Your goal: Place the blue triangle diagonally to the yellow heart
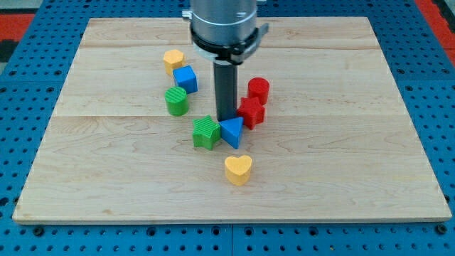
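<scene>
The blue triangle (pixel 232 131) lies near the board's middle, between a green star-like block (pixel 206 132) on its left and a red star-like block (pixel 251 112) at its upper right. The yellow heart (pixel 238 169) lies below it, slightly to the view's right, a small gap apart. My tip (pixel 226 117) stands right at the triangle's top edge, touching or nearly touching it, with the red block just to its right.
A red cylinder (pixel 259 89) stands above the red star-like block. A green cylinder (pixel 176 100), a blue cube (pixel 185 78) and a yellow hexagon-like block (pixel 173 60) sit at the upper left. The wooden board (pixel 355 163) lies on a blue pegboard.
</scene>
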Available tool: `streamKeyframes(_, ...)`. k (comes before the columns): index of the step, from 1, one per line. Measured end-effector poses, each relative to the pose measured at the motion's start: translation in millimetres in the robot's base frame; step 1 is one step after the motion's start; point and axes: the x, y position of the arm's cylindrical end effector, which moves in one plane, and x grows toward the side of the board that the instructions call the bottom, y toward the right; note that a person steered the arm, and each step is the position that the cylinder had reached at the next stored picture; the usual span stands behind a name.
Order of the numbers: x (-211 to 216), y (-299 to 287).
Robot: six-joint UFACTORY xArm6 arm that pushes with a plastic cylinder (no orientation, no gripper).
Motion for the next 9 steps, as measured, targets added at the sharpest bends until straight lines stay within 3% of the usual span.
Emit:
streamKeyframes(1, 3.1, 31.8)
streamKeyframes(2, 34.2, 22.3)
streamKeyframes(3, 23.7, 19.9)
streamKeyframes(4, 0.6, -8.5)
streamKeyframes(5, 4.8, -46.5)
streamKeyframes(8, 44.0, 3.1)
streamKeyframes(9, 25.7, -0.9)
